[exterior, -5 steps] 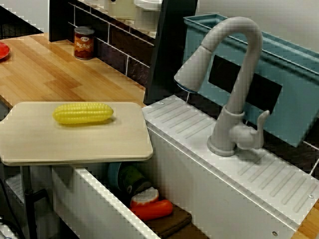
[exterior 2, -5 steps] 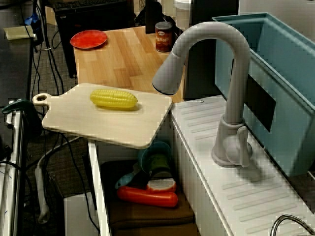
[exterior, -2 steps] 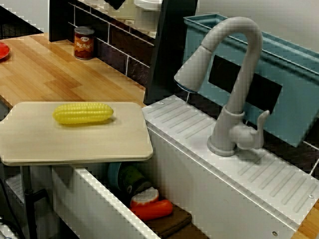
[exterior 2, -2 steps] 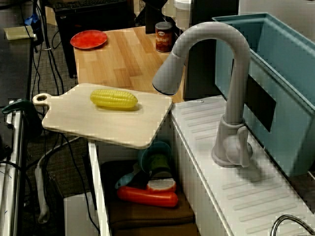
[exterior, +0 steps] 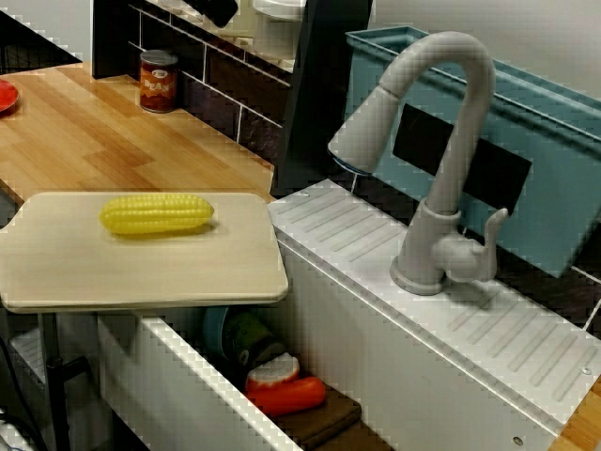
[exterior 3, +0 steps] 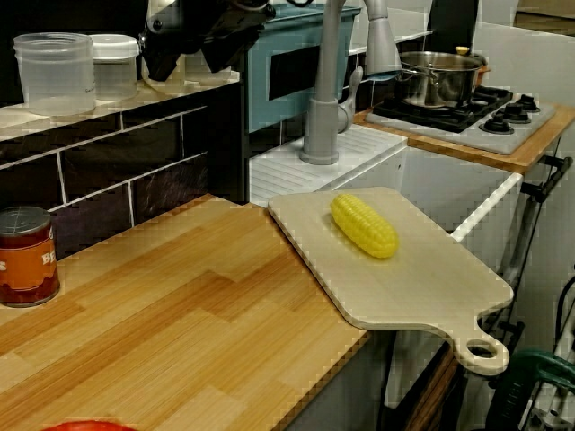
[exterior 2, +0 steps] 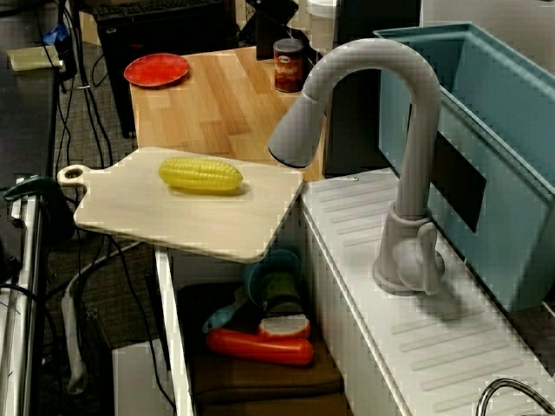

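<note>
The view from the table's end shows most of the gripper (exterior 3: 193,45), a dark mass hanging high over the tiled wall's ledge. It sits just right of two clear lidded tubs (exterior 3: 90,67) standing there, while both views over the sink catch only its dark tip at the top edge, above the can (exterior 2: 289,65) on the table (exterior 2: 217,113). Those sink views alone show a red vegetable (exterior 2: 260,347) down in the basin. The arm comes in from above and touches nothing, well apart from the corn (exterior 3: 363,224) on the cutting board (exterior 3: 422,278), and I cannot tell whether its fingers are parted.
</note>
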### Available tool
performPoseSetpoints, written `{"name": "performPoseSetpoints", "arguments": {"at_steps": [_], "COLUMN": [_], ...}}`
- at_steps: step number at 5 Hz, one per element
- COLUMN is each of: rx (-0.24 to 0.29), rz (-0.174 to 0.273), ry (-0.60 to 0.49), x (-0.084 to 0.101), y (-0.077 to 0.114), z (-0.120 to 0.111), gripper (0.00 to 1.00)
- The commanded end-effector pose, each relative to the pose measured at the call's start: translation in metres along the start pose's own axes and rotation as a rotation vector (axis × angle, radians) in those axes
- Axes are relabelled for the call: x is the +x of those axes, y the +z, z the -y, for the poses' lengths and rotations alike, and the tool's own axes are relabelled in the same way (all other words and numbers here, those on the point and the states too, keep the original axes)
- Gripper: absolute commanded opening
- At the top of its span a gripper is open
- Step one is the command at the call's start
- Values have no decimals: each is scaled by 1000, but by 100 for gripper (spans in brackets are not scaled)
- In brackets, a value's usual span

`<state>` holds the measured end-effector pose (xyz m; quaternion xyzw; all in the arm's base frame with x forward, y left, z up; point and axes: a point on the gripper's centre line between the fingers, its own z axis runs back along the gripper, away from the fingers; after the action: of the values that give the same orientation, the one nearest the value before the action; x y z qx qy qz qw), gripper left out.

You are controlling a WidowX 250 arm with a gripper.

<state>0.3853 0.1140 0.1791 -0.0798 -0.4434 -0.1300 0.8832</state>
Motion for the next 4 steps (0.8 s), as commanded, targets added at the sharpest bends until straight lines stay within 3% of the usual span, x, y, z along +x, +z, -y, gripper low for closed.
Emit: {"name": "performPoseSetpoints", "arguments": {"at_steps": [1, 3, 4], "rx": [19, 15, 20], "rz": [31, 24, 16], "ry": [-27, -13, -1], "x": [11, 14, 13], "y": [-9, -16, -20], "z": [-19, -22, -23], "gripper": [100, 100, 0]}}
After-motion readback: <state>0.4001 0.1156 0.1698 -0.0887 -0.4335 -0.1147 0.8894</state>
